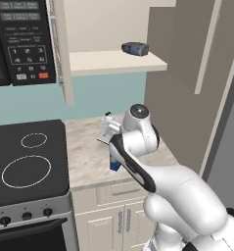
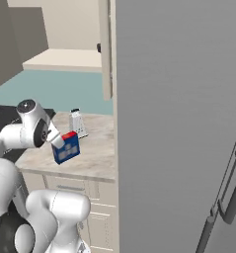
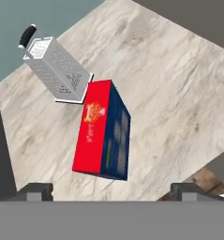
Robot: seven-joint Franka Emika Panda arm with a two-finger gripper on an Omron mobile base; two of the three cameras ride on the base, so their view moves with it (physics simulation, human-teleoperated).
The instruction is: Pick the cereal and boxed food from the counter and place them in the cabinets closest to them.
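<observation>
Hovering above the boxed food [image 3: 103, 132], gripper [image 3: 111, 190] spread wide, nothing held. Box stands on the counter [image 3: 179, 84] just beside the grater [image 3: 57, 70], below the open cabinet [image 1: 116, 61]. Not yet picked; shelving it and the cereal remain.

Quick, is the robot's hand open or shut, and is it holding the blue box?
Gripper: open, holding nothing; it hangs above the boxed food, which stands on the counter.

A teal wall [image 1: 35, 100] backs a black glass stove top [image 1: 25, 159] beneath a black microwave [image 1: 20, 39], with a tall grey panel [image 2: 178, 123] at right.
</observation>
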